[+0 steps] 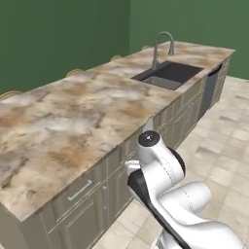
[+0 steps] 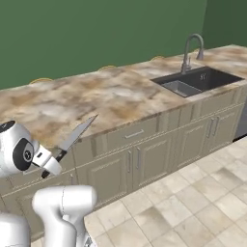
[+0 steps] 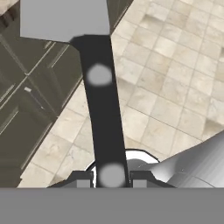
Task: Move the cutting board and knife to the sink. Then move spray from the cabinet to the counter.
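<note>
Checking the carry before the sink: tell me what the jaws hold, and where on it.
The knife, gripped by the gripper around the middle of its dark handle, blade pointing away.

The arm (image 1: 170, 194) has smooth, rounded white links with dark grey bands at the joints. One joint ends in a dark round cap with a white centre. The gripper (image 3: 111, 177) has two small dark grey finger tips.
</note>
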You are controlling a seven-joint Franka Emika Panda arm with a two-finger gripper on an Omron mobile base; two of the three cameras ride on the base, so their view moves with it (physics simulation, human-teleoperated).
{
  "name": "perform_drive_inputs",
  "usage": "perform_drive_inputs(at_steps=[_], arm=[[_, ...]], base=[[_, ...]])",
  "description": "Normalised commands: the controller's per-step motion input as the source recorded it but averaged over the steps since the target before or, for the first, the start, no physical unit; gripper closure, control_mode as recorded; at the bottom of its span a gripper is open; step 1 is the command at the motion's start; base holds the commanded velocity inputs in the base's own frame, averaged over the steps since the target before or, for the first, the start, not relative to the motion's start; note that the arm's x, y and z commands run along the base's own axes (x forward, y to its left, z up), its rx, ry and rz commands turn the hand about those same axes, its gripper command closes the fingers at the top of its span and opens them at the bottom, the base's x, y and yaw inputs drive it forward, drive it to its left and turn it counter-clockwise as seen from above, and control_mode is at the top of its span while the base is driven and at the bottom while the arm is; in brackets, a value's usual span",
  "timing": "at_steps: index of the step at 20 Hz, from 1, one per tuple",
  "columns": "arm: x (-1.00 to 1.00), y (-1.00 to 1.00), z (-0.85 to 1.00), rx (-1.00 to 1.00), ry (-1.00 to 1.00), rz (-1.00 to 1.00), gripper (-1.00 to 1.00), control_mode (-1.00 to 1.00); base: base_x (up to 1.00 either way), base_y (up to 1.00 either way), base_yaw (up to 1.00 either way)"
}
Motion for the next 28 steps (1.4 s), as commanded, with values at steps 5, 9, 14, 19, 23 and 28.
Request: perform_drive_inputs(at_steps=[5,9,14,19,23,28], arm=[[0.00,0.00,0.00,0.00,0.00,0.00,1.00,1.00],[0.00,0.00,0.00,0.00,0.00,0.00,1.00,1.00],[0.00,0.00,0.00,0.00,0.00,0.00,1.00,1.00],[0.00,0.00,0.00,0.00,0.00,0.00,1.00,1.00],[0.00,0.00,0.00,0.00,0.00,0.00,1.00,1.00],[0.00,0.00,0.00,0.00,0.00,0.00,1.00,1.00]], base=[[1.00,-0.54,-0.05],[1.00,-0.55,-0.01],[0.98,-0.60,0.09],[0.99,-0.57,0.13],[1.00,-0.63,0.12],[0.80,-0.61,0.17]])
